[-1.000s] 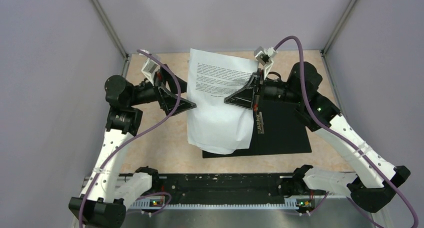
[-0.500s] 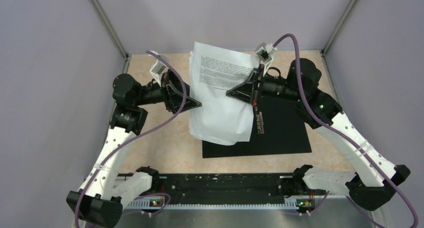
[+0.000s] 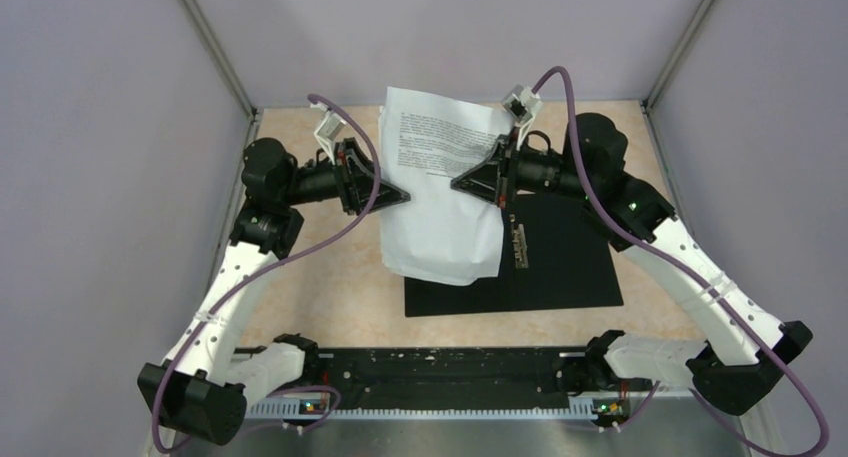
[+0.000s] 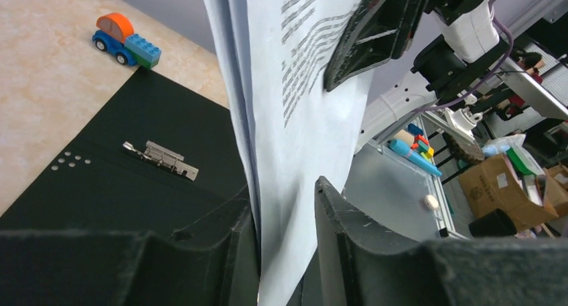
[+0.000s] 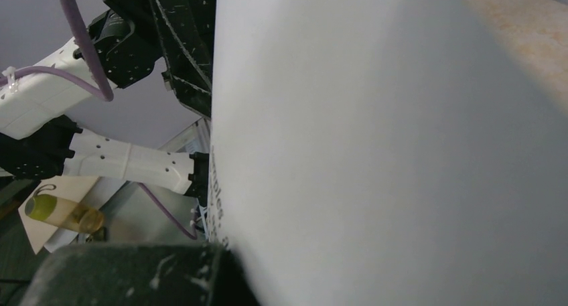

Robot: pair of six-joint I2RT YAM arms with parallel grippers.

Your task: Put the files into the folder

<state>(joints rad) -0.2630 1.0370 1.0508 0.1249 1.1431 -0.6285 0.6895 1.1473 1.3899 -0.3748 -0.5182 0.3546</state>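
The files (image 3: 440, 202) hang upright in the air as a floppy white stack above the left part of the folder (image 3: 565, 262), which lies open on the table, black inside up, with its metal clip (image 3: 519, 245) showing. My right gripper (image 3: 460, 183) is shut on the files' right edge, and the sheets (image 5: 388, 152) fill the right wrist view. My left gripper (image 4: 285, 205) straddles the files' left edge (image 4: 301, 118). Its jaws stand partly closed: the paper lies against one finger with a gap to the other.
A small orange-and-blue toy block stack (image 4: 126, 41) sits on the tan table beyond the folder's far corner (image 4: 134, 192). Grey walls close in at the left, back and right. A black rail (image 3: 430, 372) runs along the near edge between the arm bases.
My left gripper has moved right onto the files' left edge and its jaws have narrowed around the paper. The right gripper has moved the files slightly down and back.
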